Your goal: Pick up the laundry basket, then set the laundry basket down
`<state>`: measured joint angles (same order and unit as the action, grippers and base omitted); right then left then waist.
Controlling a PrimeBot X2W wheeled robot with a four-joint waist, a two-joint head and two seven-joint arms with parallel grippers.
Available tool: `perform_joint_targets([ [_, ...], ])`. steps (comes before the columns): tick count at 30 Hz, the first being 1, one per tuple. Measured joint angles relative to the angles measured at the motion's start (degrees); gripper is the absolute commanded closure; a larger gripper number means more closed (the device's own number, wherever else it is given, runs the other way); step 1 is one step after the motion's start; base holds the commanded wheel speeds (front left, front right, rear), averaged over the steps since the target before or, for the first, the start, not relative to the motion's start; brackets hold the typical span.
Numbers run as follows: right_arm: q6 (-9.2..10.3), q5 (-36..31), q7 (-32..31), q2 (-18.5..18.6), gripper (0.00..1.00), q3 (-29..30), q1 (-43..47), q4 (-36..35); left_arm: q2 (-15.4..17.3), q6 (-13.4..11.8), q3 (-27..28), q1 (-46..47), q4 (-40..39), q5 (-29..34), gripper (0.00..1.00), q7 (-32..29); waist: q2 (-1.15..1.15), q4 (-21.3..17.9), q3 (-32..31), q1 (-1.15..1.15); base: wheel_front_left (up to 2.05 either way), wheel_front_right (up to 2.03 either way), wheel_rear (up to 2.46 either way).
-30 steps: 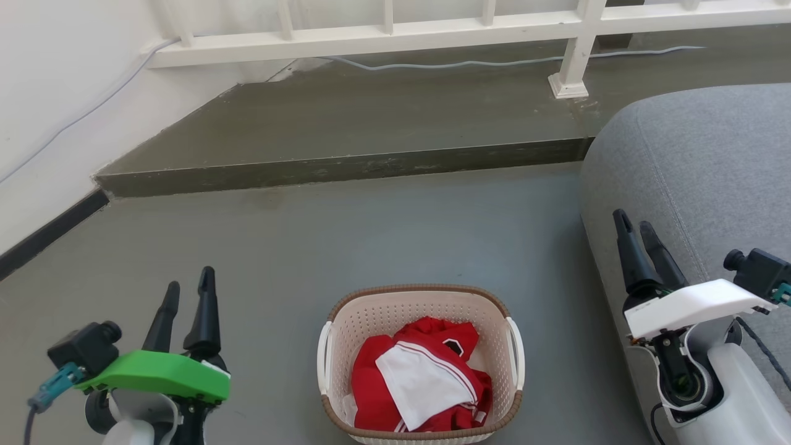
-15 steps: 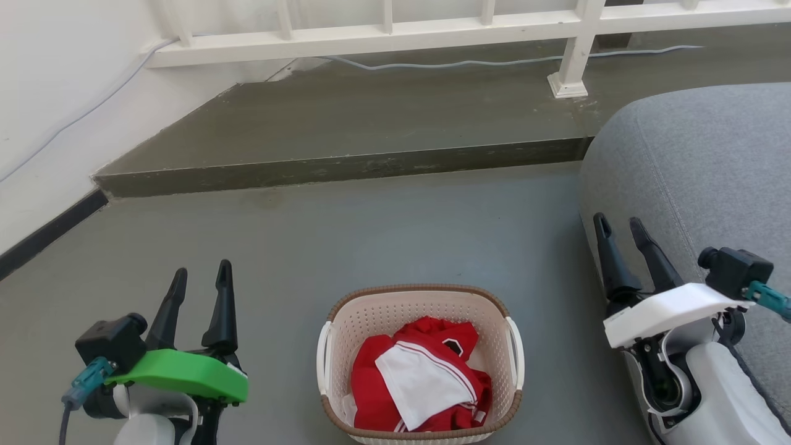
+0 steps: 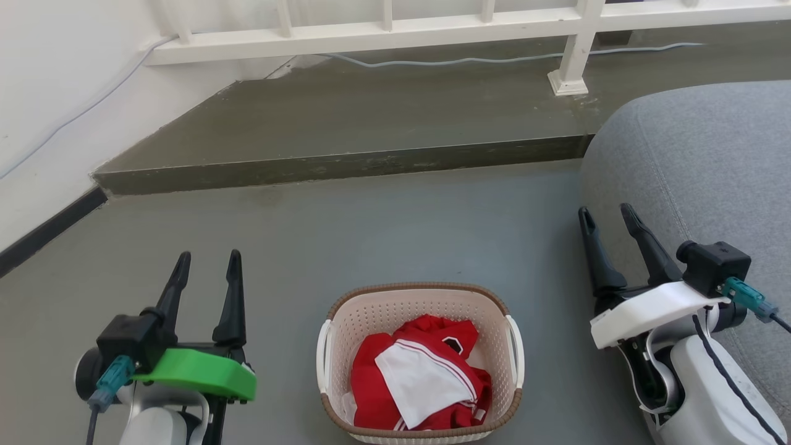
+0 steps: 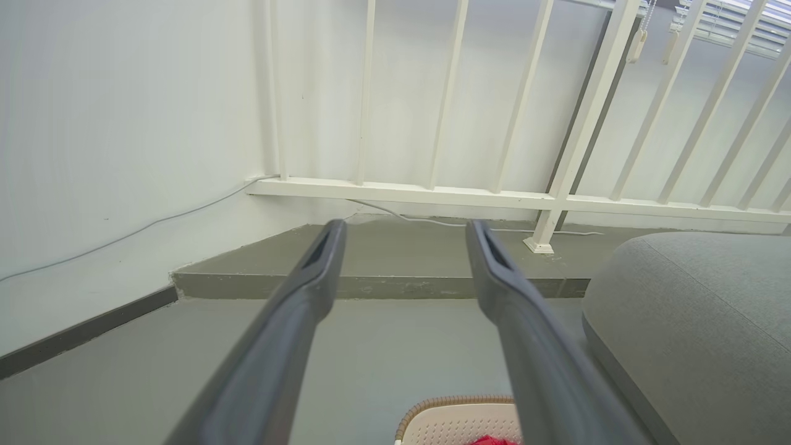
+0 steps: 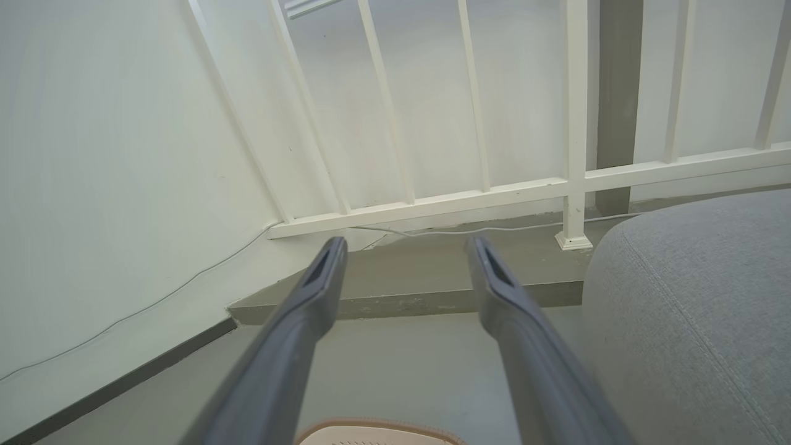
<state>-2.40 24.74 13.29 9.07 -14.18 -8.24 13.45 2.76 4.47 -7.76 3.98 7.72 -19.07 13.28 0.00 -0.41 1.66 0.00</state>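
Hovering spread and empty at 9 o'clock of basket (image 3: 420, 287) (left gripper (image 3: 209, 254)) and 3 o'clock (right gripper (image 3: 604, 209)). Probably needing lowering both together, pinching handles (image 3: 322, 355) evenly, keeping level.

no readable text (dark patch (image 3: 455, 346) on the red garment (image 3: 371, 378) is illegible).
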Motion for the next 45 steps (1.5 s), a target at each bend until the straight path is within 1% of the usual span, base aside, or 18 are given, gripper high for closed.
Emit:
perform_joint_targets([
  [4,0.01,-3.12,0.92,-0.03,0.0,-0.51,-0.85,0.0,-0.02,0.0,-0.18,0.97,-0.85,3.16,0.0,0.99,0.0,-0.01,0.15,0.0,0.0,0.0,0.0],
  [6,0.0,-4.13,1.05,-0.1,0.0,-0.58,-0.98,0.01,-0.05,0.0,-0.23,1.3,-0.92,3.72,0.0,1.09,0.0,-0.04,0.21,0.0,0.0,0.0,0.0],
  [18,-0.11,-4.66,1.05,-0.77,0.0,0.55,-0.98,0.76,-0.12,0.0,-0.16,1.31,-0.85,3.72,0.0,1.14,0.0,-0.09,0.33,0.0,0.0,0.0,0.0],
  [21,-0.57,-4.72,1.05,-1.23,0.0,0.75,-0.98,0.9,-0.13,0.0,-0.1,1.31,-0.85,3.72,0.0,1.14,0.0,-0.1,0.35,0.0,0.0,0.0,0.0],
  [29,-0.63,-5.22,1.05,-1.65,0.0,1.21,-0.98,1.38,-0.18,0.05,0.05,1.31,-0.82,3.72,0.0,1.14,0.0,-0.18,0.42,0.0,0.0,0.0,0.0],
  [31,-1.11,-5.24,1.05,-1.7,0.0,1.35,-0.98,1.56,-0.19,0.05,0.09,1.31,-0.82,3.71,0.0,1.14,0.0,-0.2,0.46,0.0,0.0,0.0,0.0],
  [41,-1.24,-5.94,1.05,-1.9,0.0,2.33,-0.98,1.96,-0.21,0.05,0.07,1.31,-0.94,3.13,0.0,1.14,0.0,-0.29,0.91,0.0,0.0,0.0,0.0],
  [45,-1.62,-6.06,1.05,-2.1,0.0,2.53,-0.98,2.13,-0.21,0.05,0.05,1.32,-1.22,2.89,0.0,1.14,0.0,-0.45,1.8,0.0,0.0,0.0,0.0],
])
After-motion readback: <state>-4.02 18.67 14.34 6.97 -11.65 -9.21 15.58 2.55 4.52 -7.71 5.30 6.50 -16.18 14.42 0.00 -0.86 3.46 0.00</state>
